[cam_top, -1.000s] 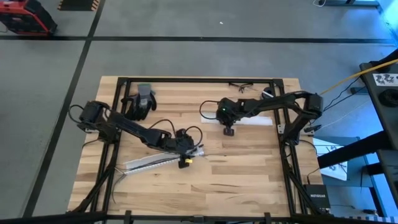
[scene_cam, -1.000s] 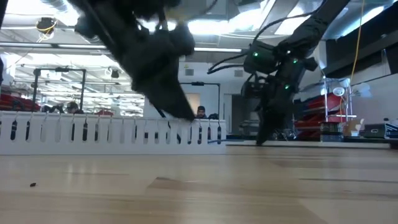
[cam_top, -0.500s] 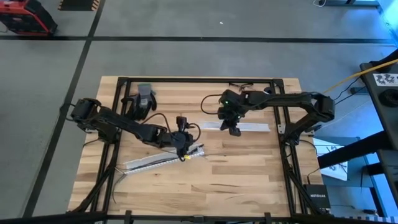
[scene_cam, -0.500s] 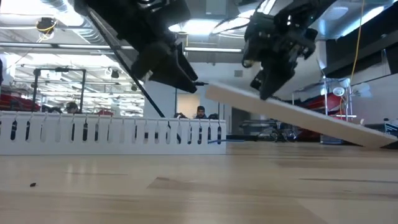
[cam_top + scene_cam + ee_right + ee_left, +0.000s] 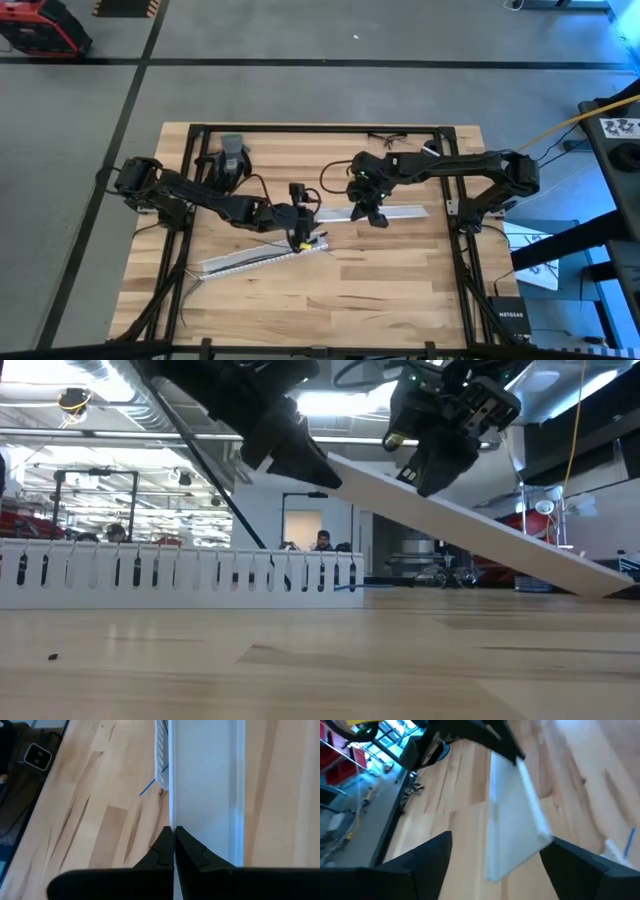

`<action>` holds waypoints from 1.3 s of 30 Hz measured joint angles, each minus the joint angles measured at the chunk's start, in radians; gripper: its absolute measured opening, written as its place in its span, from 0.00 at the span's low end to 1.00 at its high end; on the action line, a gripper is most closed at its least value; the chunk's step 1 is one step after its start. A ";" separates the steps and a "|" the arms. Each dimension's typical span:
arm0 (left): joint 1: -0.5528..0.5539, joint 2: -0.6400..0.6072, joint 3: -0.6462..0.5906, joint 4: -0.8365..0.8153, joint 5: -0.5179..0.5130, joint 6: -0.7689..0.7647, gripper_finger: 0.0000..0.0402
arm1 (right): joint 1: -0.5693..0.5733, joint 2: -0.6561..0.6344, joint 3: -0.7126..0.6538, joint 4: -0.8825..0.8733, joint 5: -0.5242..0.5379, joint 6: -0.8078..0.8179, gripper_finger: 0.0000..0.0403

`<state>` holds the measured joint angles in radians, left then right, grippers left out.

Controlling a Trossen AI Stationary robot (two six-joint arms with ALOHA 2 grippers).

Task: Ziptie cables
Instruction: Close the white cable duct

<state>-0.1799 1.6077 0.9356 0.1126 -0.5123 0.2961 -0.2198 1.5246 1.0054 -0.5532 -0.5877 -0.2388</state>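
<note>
White plastic cover strip (image 5: 470,525) hangs tilted — right end effector (image 5: 372,214) pinches its edge. Left end effector (image 5: 300,212), fingers spread, faces its raised end. Cables (image 5: 262,259) lie in the slotted channel (image 5: 180,575) on the table (image 5: 400,280).

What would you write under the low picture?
Right gripper lifts one end of a long flat white plastic cover strip beside the white slotted plastic channel.

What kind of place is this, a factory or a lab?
Probably a robotics workshop or lab in a large industrial hall. The wooden table stands on a bare concrete floor marked with dark lines, and the low view shows ceiling ducts, strip lighting and red equipment beyond.
</note>
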 joint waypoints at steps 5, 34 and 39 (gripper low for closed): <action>-0.004 0.000 0.000 0.032 0.014 -0.058 0.52 | 0.004 0.000 0.000 0.030 -0.007 0.010 0.00; 0.062 -0.005 0.001 0.036 0.088 -0.502 0.01 | 0.035 -0.001 0.341 -0.277 0.639 0.150 0.61; 0.134 -0.047 0.001 0.030 0.103 -0.617 0.01 | 0.121 0.036 0.340 -0.250 0.848 0.128 0.69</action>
<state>-0.0455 1.5612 0.9361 0.1430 -0.4094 -0.3206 -0.0988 1.5610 1.3449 -0.8033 0.2600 -0.1107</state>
